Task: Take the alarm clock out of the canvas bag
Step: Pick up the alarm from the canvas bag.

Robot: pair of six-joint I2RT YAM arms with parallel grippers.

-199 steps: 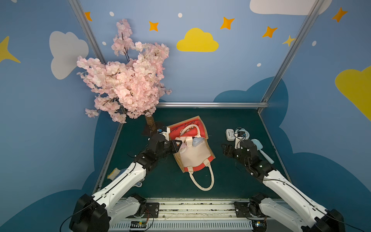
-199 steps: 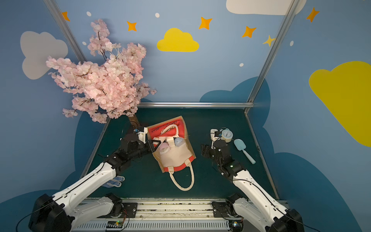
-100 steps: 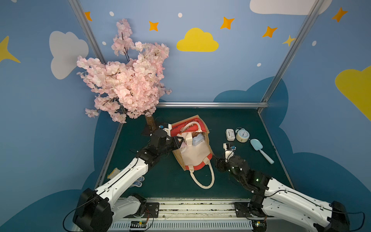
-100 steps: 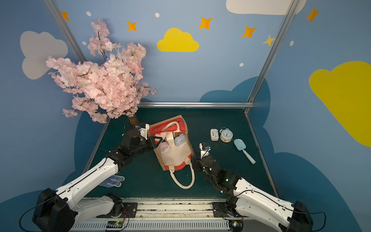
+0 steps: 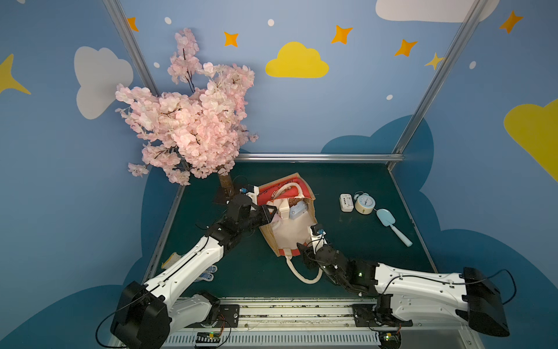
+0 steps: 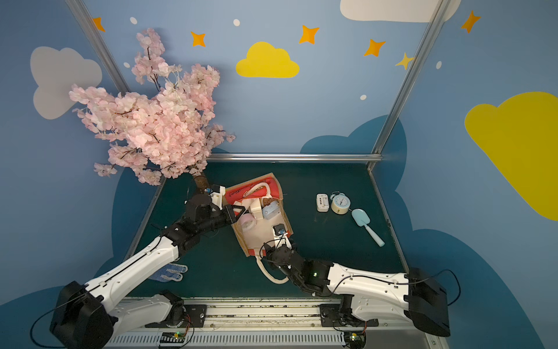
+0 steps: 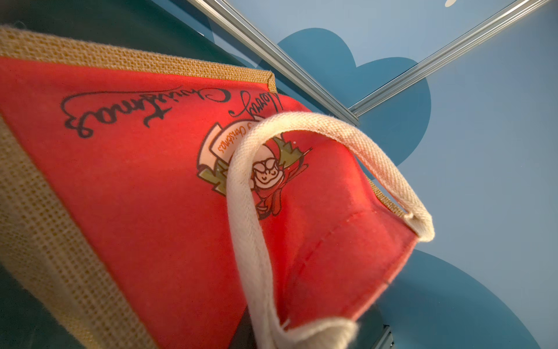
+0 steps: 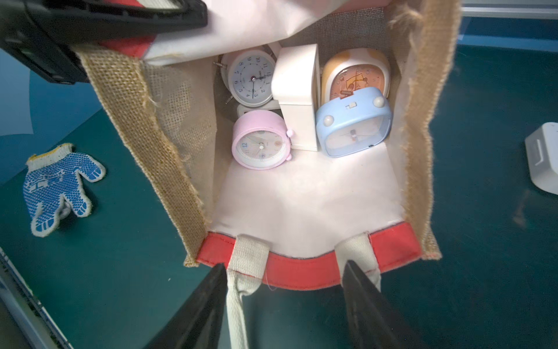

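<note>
The canvas bag (image 5: pixel 290 232) (image 6: pixel 259 232) lies on its side, its mouth facing the front. My left gripper (image 5: pixel 267 211) (image 6: pixel 234 211) is shut on its raised upper rim; the left wrist view shows the red panel (image 7: pixel 151 196) and a cream handle (image 7: pixel 247 211). Inside the bag (image 8: pixel 302 196) lie several alarm clocks: pink (image 8: pixel 259 143), blue (image 8: pixel 353 124), white round (image 8: pixel 250 80), orange (image 8: pixel 354 75) and a white box-shaped one (image 8: pixel 297 93). My right gripper (image 5: pixel 305 250) (image 6: pixel 267 250) (image 8: pixel 285 272) stands open at the mouth, its fingers either side of the lower red rim, holding nothing.
At the back right a twin-bell alarm clock (image 5: pixel 364 204) (image 6: pixel 340 204), a white digital clock (image 5: pixel 346 202) and a blue scoop (image 5: pixel 392 225) lie on the table. A blue-dotted glove (image 8: pixel 57 187) (image 6: pixel 169 272) lies front left. A blossom tree (image 5: pixel 193 121) overhangs the back left.
My right gripper has left the clocks at the back right and swung round to the bag's mouth at the front. The left gripper keeps its hold on the bag.
</note>
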